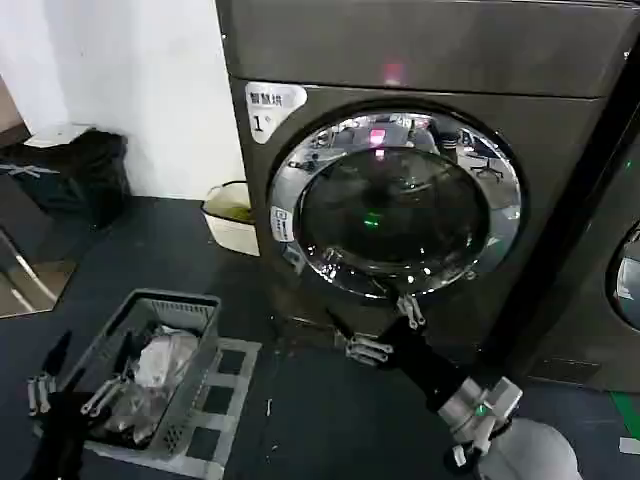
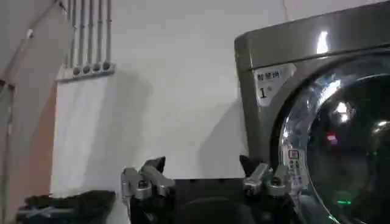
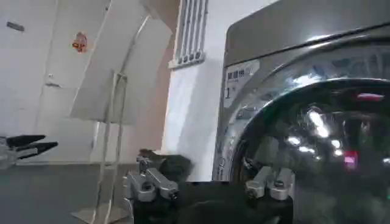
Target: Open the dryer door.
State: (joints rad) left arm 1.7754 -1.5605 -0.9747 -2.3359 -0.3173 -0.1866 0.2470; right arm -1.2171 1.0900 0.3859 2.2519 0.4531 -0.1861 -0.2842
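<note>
The big dark grey-brown dryer (image 1: 420, 60) looks like smooth metal with a soft shine. Its round dryer door (image 1: 395, 205) has a wide chrome rim, bright and shiny like a mirror, and dark glossy glass in the middle. A white paper-like sticker (image 1: 268, 108) sits flat on the far left corner. On the near left, a grey plastic basket (image 1: 185, 385) with holes holds crumpled white cloth (image 1: 165, 360). The right gripper (image 1: 385, 330) has silver metal fingers on a matt black arm. The floor (image 1: 300, 420) is dark and dull.
</note>
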